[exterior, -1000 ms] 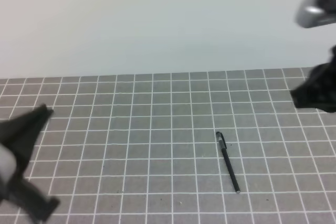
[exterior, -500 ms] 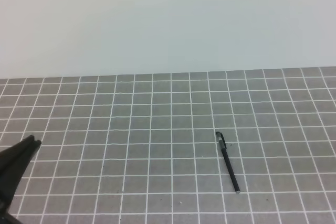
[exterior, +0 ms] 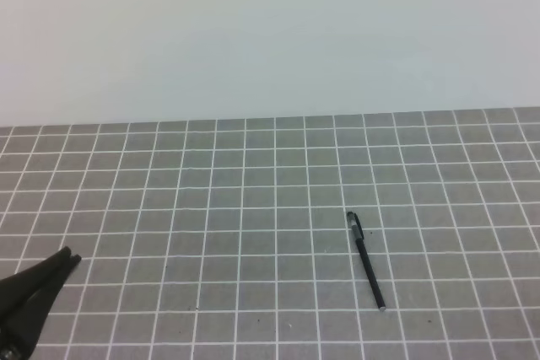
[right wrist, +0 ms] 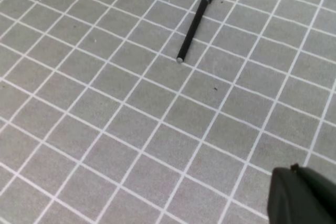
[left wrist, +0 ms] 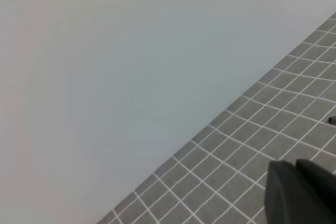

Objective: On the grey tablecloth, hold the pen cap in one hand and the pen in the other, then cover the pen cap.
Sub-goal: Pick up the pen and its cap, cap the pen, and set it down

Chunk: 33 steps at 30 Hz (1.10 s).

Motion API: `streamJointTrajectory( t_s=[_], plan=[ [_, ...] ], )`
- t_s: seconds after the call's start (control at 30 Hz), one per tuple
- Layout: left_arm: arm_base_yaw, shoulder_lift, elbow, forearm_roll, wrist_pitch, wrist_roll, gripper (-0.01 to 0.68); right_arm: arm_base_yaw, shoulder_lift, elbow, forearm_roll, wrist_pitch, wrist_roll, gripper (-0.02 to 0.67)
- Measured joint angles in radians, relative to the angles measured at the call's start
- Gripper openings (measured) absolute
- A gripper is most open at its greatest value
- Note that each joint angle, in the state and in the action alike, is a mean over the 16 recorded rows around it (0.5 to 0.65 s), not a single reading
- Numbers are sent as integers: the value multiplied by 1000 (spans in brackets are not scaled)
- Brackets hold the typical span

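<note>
Pulling back: compared with a second ago both arms have left the middle of the scene. In the high view the right arm, which was at the upper right edge, is gone from frame, and the left tool [exterior: 67, 259] has slid down toward the lower left corner, only its dark tapered tip showing, fingers pressed together and pinching nothing. The right tool [right wrist: 300, 170] shows only as a dark corner low in its own wrist view; it is likewise pressed together and carries nothing.

The slim black stick pen [exterior: 366, 260] has not moved across the three high-view pictures: it lies flat on the grey tablecloth with the white grid lines [exterior: 211, 208] spread over the bench, right of centre, well apart from both tools. The short cap with the greyish translucent body [exterior: 355, 225] sits on the pen's far end, in line with the barrel and with no gap seen, and the small silvery end [right wrist: 179, 60] points toward the near edge. In the left wrist view only the cloth, the pale wall, the tool's dark tip and, at the right edge, a dark end of the pen show.

Judgement: cap looks seated, arms are withdrawing empty, so the task looks finished or nearly so. Nothing left to grasp unless the cap proves loose, which can't be told at this resolution.
</note>
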Motion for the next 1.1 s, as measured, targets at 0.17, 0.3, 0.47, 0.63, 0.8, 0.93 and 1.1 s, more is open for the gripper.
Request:
streamJointTrajectory(
  t_s=[0.17,0.3,0.47,0.63,0.8,0.93,1.1],
  plan=[
    [0,0,2,0,2,0,1,0,-21,16,-4,20,0,1],
    [0,0,2,0,2,0,1,0,-23,19,-3,25,0,1],
    [0,0,2,0,2,0,1,0,-23,19,-3,25,0,1],
    [0,0,2,0,3,0,1,0,-23,19,-3,24,0,1],
    [0,0,2,0,3,0,1,-21,-31,19,0,24,0,1],
    [0,0,2,0,5,0,1,-74,-42,19,-14,23,-3,1],
    [0,0,2,0,7,0,1,-178,-71,19,-56,20,-6,1]
  ],
)
